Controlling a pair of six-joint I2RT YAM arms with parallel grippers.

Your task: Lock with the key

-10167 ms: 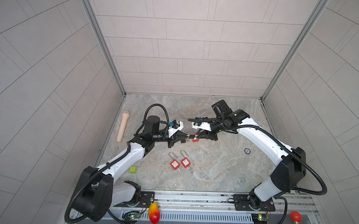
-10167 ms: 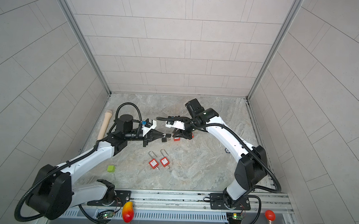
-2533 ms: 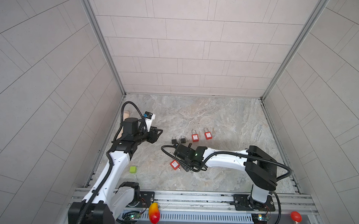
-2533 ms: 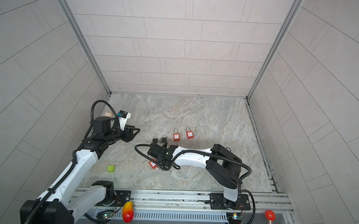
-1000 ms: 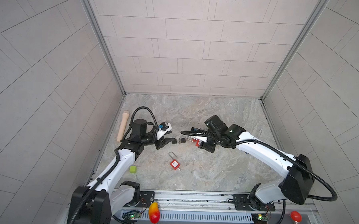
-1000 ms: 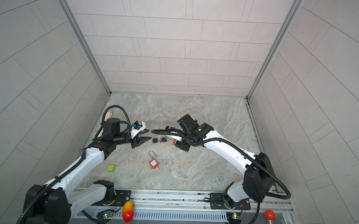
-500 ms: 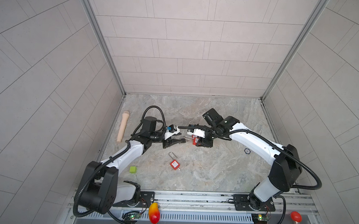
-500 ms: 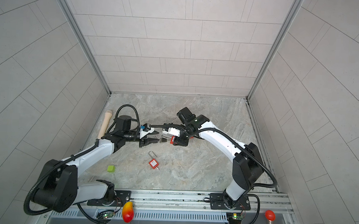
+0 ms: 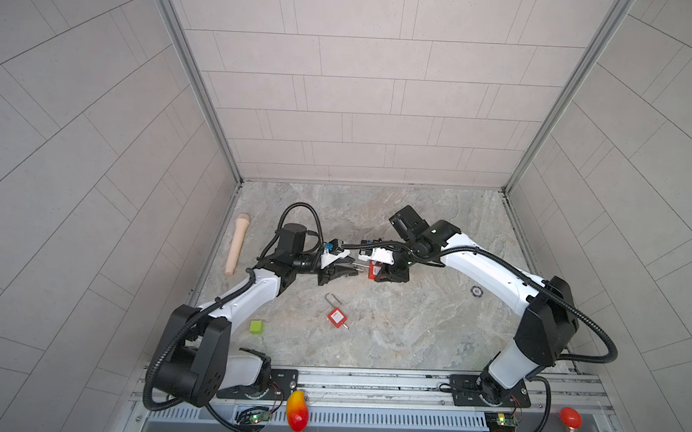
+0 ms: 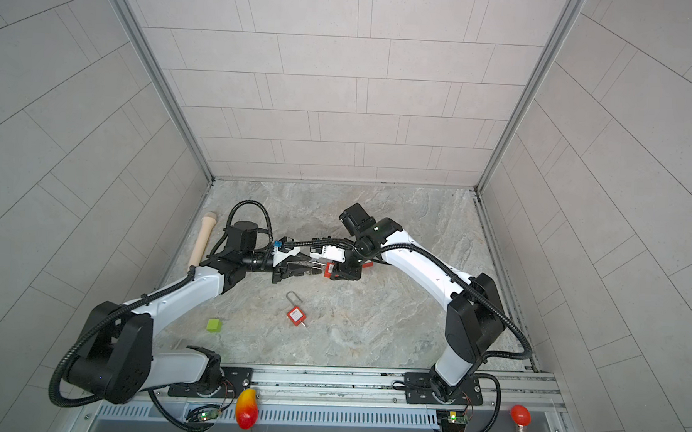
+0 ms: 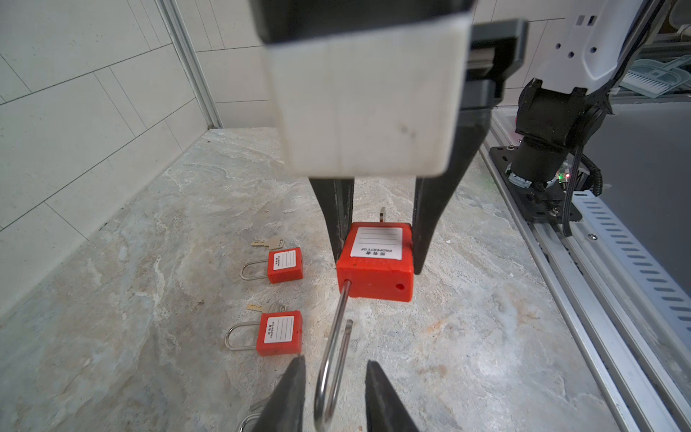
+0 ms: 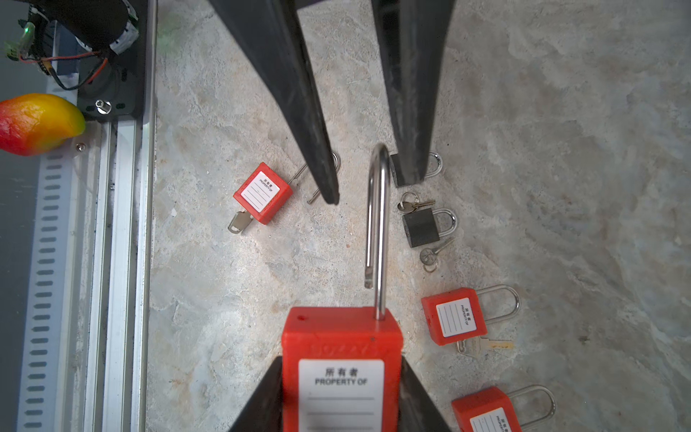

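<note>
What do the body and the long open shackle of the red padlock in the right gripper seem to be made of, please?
The red padlock body looks like moulded plastic: matte, uniformly coloured, softly rounded edges. The long shackle is likely polished steel: silvery, bright mirror-like highlights.

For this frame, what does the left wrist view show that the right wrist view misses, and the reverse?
Only the left wrist view: what looks like a key sticking out of the far end of the held red padlock, and the right arm's base. Only the right wrist view: a toy mango by the rail and a lone red padlock lying with a key in it. Both: the held padlock clamped in the right gripper, its open shackle reaching between the parted jaws of the left gripper.
</note>
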